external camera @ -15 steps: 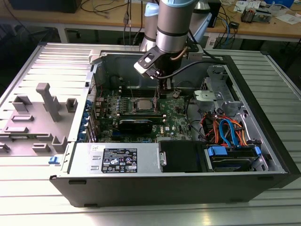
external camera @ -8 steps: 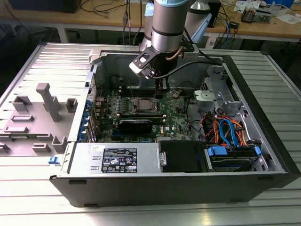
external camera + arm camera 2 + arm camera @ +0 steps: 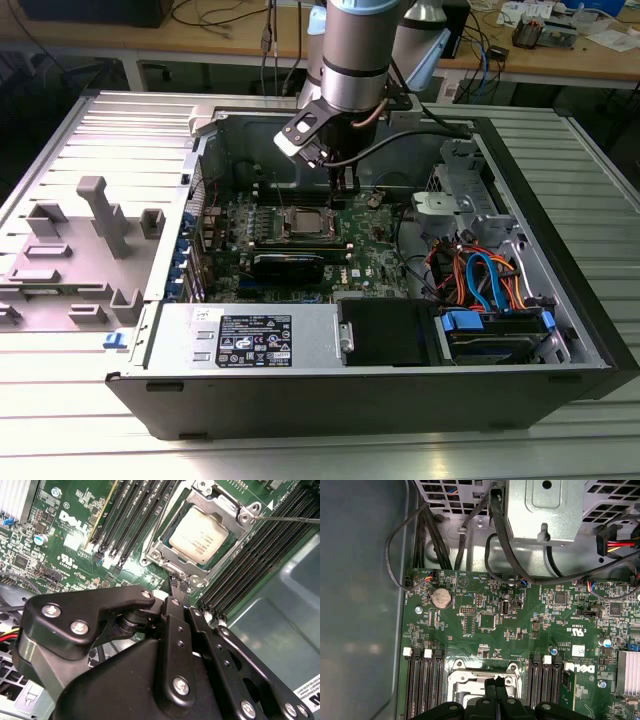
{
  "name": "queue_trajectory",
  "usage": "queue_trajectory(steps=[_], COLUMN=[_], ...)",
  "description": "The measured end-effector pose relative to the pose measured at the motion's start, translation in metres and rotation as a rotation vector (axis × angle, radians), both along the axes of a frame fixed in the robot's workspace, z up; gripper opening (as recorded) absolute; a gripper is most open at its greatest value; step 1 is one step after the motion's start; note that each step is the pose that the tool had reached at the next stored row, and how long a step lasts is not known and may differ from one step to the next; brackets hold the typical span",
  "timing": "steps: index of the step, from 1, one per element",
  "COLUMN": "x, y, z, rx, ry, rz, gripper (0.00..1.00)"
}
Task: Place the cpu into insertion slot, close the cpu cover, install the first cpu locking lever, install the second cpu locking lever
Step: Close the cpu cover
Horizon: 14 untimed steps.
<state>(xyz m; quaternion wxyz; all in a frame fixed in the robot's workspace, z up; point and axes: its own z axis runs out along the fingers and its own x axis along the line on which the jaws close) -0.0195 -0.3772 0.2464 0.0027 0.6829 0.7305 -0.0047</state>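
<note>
- A black two-fingered gripper (image 3: 345,188) on a grey arm is seen inside an open black metal computer case (image 3: 400,405); in the exterior view it hangs just beside the square, silver-rimmed insertion slot (image 3: 287,226), at about 2 o'clock from it.
- In both wrist views the narrow black fingers (image 3: 491,686) are pressed together; nothing is seen held between them.
- The small flat square cpu (image 3: 199,535), with its pale silver-grey metal top, is seated in the insertion slot on the green motherboard (image 3: 520,630).
- The thin silver metal cpu cover (image 3: 235,524), a square frame with a large window, is laid down over the cpu; the chip's top is seen through the window.
- In the second wrist view the gripper's tip (image 3: 174,582) is found close to one edge of the slot; contact cannot be judged.
- A thin straight metal rod (image 3: 290,518) is seen leading away from one corner of the cover; whether it is latched cannot be told.
- Long black memory slots (image 3: 125,515) are ranged on both sides of the socket.
- In the exterior view a silver labelled box (image 3: 250,338) is placed at 7 o'clock from the slot, and orange and blue cables (image 3: 480,280) at 4 o'clock.
</note>
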Motion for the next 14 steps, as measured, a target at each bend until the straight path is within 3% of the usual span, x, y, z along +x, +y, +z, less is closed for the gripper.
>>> queue_trajectory(steps=[14], x=[-0.024], y=[0.0000], z=[-0.0007], rx=[0.0000], ry=[0.0000], rz=[0.000], gripper=[0.11])
